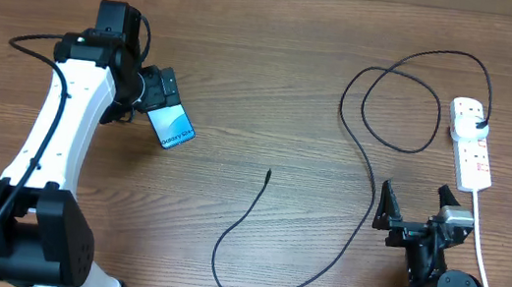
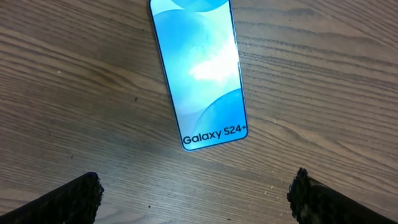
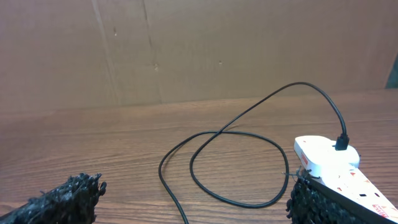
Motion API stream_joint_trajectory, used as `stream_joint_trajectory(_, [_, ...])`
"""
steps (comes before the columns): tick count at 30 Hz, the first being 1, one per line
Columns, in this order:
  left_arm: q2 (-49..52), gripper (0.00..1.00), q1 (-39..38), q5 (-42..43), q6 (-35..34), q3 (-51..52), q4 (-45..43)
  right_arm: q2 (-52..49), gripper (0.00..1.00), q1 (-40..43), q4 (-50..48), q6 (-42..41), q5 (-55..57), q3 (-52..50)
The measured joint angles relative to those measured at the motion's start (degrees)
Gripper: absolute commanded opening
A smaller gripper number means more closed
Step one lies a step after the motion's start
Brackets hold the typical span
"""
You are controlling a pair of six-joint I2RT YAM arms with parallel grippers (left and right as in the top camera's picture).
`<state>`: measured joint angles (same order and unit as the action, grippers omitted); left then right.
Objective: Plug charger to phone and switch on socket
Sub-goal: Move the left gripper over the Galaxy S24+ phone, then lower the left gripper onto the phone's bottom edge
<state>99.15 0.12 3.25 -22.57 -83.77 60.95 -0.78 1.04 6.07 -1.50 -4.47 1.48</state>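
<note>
Nearest us, the right claw (image 1: pixel 416 206) sits over the desk (image 1: pixel 278 47) w/ fingers spread wide, gripping nothing, and just beside it runs the charger (image 1: pixel 373 194), whose loose connector tip lies mid-desk, well apart from the phone (image 1: pixel 171 124). Further out on the left, the phone lies flat, screen up, "Galaxy S24+" end toward the left claw (image 2: pixel 196 186), which is also released, fingers wide & not touching it. Farthest right, the charger's cable loops up to the socket (image 1: pixel 471 142), black plug seated at its far end; switch pos. we can't tell.
</note>
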Motion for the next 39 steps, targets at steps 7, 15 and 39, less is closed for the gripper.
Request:
stream_joint_trajectory(7, [0.15, 0.99, 0.00, 0.37, -0.24, -0.02, -0.57, 0.00, 1.00, 0.00, 0.02, 0.02, 0.02, 0.00])
stream_joint_trajectory(15, [0.15, 1.00, 0.00, 0.85, -4.72, -0.02, -0.68, -0.02, 1.00, 0.00, 0.02, 0.00, 0.00, 0.00])
stream_joint_trajectory(39, [13.33, 1.00, -0.44, 1.42, -13.27, -0.28, -6.19, 0.00, 1.00, 0.00, 0.02, 0.00, 0.02, 0.00])
